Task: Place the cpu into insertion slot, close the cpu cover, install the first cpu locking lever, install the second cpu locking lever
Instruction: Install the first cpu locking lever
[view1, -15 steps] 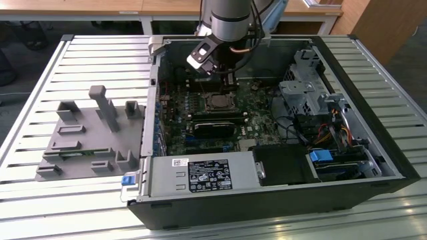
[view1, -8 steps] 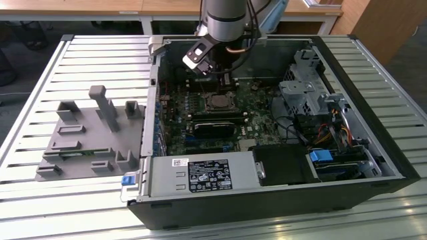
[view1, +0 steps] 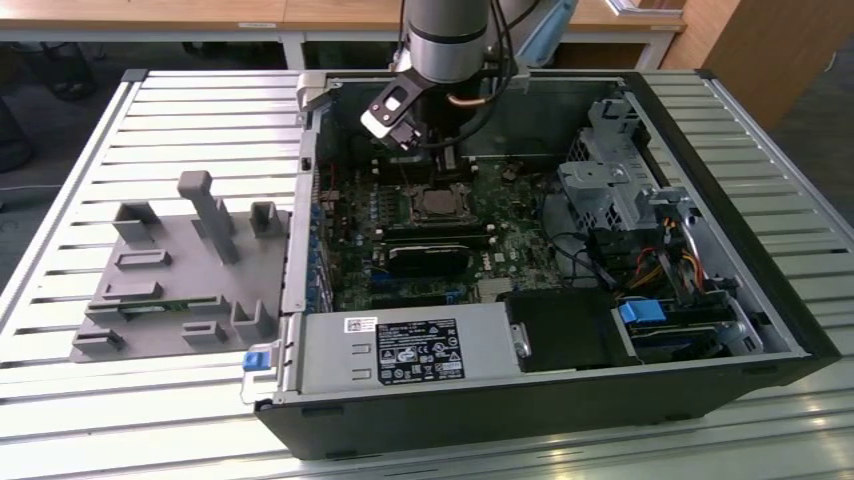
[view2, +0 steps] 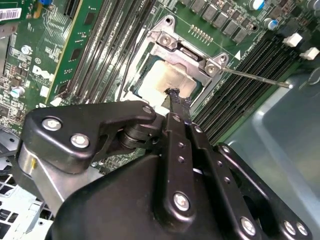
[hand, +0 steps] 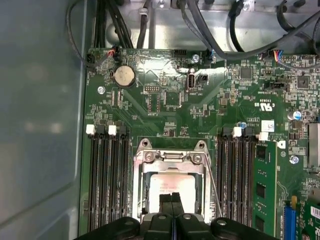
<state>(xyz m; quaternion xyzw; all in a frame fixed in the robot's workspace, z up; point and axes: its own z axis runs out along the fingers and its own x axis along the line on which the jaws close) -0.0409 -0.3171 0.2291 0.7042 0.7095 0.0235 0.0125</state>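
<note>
The black two-fingered gripper (hand: 172, 200) has its fingers pressed together with nothing between them. Its narrow closed tip rests on, or just above, the cpu (hand: 167, 186), a small flat square chip with a dull silver-grey metal top.

The chip already lies in the insertion slot (view1: 438, 203), the square silver-rimmed socket on the green circuit board (hand: 165, 105). Placing therefore looks done. The cpu cover (hand: 142, 190), a thin silver metal frame with a large square window, appears to lie down around the chip, though the pictures do not show whether it is fully seated. The step in hand seems to be pressing the cover shut.

A thin silver locking lever (view2: 255, 77) reaches out from the hinge end of the socket and looks free rather than latched. Any work on it would call for the closed tip to leave the chip's top and catch that slim rod from the side, without scraping the long black memory slots (hand: 107, 175) nearby.

The chip lies flat, top face up. Being square, it has no long axis, and its edges run parallel to the memory slots. In the first wrist view the lever's long axis runs along the socket's side, angled slightly outward.

In the exterior view the grey arm (view1: 447, 40) comes down into the open black computer case (view1: 534, 425).
</note>
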